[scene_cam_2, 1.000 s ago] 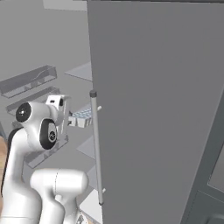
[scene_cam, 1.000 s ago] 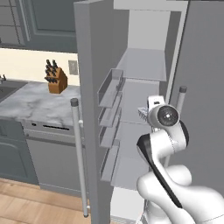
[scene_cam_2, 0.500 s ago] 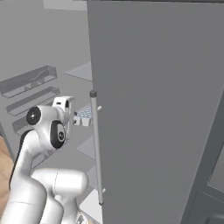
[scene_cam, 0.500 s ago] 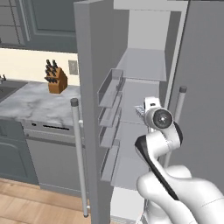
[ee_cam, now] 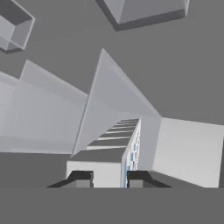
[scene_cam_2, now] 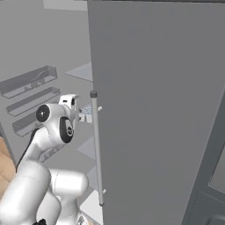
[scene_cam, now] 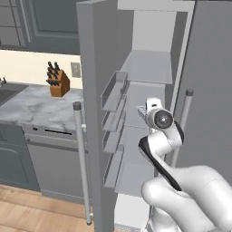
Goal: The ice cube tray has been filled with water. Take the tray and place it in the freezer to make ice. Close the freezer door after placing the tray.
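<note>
I had my end effector (ee_cam: 106, 179) pinched on the near end of the ice cube tray (ee_cam: 114, 144), the two finger tips pressed against either side of it in the hand view. The tray ran away from me edge-on, its pale-blue water (ee_cam: 132, 151) cells showing as a thin strip along one side. From the right base view the tray (scene_cam_2: 88, 110) sat at the end of my wrist, just beside the silver bar handle (scene_cam_2: 97, 149) of the wider door.

By my reckoning the pick-up was done and the carry nearly so. The freezer (scene_cam: 149, 81) stood open in front of me, its pale shelves bare, and the freezer door (scene_cam: 93, 113) was swung wide with its small bins facing inward. In the left base view my end effector (scene_cam: 142, 110) was at the mouth of the compartment, level with a middle shelf (scene_cam: 145, 136) (whether the tray was already over it I could not tell).

Still left: push in, set the tray flat on a shelf, let go, back out, then swing the door shut. The knife block (scene_cam: 58, 83) on the counter (scene_cam: 41, 108) played no part.
</note>
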Available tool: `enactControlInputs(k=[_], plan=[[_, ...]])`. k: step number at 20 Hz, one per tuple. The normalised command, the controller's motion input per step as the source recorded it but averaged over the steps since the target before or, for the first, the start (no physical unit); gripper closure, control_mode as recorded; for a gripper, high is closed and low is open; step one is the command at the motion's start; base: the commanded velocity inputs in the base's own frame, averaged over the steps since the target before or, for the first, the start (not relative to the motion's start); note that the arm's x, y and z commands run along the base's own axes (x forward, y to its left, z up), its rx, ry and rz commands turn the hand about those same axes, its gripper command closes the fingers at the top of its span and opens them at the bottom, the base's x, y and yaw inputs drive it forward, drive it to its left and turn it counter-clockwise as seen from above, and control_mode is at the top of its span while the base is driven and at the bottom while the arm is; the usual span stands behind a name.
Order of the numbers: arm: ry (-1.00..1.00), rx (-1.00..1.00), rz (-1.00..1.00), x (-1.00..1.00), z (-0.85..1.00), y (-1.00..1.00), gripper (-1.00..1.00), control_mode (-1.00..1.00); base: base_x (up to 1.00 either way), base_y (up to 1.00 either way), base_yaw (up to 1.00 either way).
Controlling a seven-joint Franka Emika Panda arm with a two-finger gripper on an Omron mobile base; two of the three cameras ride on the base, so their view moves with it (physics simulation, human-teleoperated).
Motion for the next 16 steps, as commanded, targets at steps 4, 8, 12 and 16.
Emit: enactControlInputs(k=[4,8,12,16], plan=[[0.0,0.0,0.0,0.46,0.0,0.0,1.0,-1.0,0.0,0.0,0.0],[0.0,0.0,0.0,0.49,-0.01,-0.03,1.0,-1.0,0.0,0.0,0.0],[0.0,0.0,0.0,0.53,-0.04,-0.06,1.0,-1.0,0.0,0.0,0.0],[0.0,0.0,0.0,0.5,-0.07,-0.04,1.0,-1.0,0.0,0.0,0.0]])
